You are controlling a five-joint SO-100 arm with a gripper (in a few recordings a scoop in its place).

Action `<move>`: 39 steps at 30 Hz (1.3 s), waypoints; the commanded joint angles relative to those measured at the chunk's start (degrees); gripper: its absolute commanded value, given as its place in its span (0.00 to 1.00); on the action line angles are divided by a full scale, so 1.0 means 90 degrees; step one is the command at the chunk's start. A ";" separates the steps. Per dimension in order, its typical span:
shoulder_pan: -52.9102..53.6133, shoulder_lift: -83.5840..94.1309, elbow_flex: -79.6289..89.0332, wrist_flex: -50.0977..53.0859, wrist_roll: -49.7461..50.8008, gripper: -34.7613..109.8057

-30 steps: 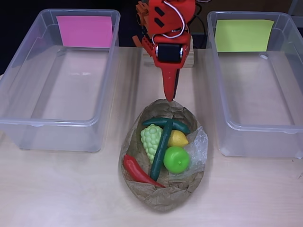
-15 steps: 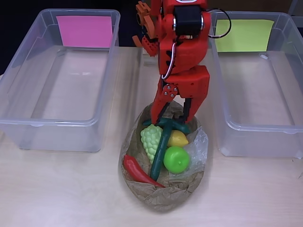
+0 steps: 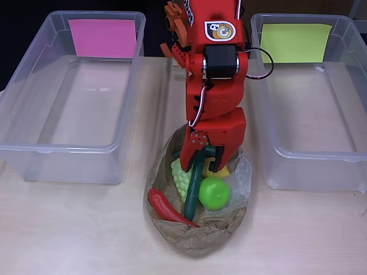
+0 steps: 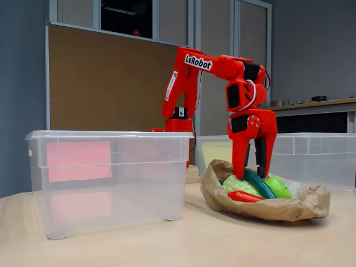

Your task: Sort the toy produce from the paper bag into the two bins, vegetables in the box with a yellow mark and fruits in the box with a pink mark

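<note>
1. The red two-finger tool point(image 3: 200, 166) point(image 4: 255, 169) is reaching down into the crumpled brown paper bag point(image 3: 198, 238) point(image 4: 278, 208), its fingers standing apart and straddling a long dark green toy cucumber point(image 3: 192, 192) point(image 4: 258, 184); whether they are touching it I cannot tell.
2. In the overhead view, a pale green bunch of toy grapes point(image 3: 179, 179) is lying just left of the cucumber, a yellow toy lemon point(image 3: 221, 171) is peeking out beside the right finger, and a round bright green toy fruit point(image 3: 214, 193) is sitting nearer.
3. A red toy chili pepper point(image 3: 166, 209) point(image 4: 245, 196) is lying at the near left of the bag.
4. The bag is resting on the light wooden worktop point(image 3: 74, 229) point(image 4: 167, 245).
5. A clear plastic bin with a pink mark point(image 3: 103, 37) point(image 4: 78, 160) is standing left; one with a yellow mark point(image 3: 295, 43) is standing right.
</note>
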 commanded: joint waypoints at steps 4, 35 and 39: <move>0.0010 0.0000 -0.0156 0.0020 -0.0293 0.24; -0.0654 0.1699 -0.2021 0.4346 -0.0381 0.24; -0.1055 0.2109 -0.2012 0.4854 0.0127 0.24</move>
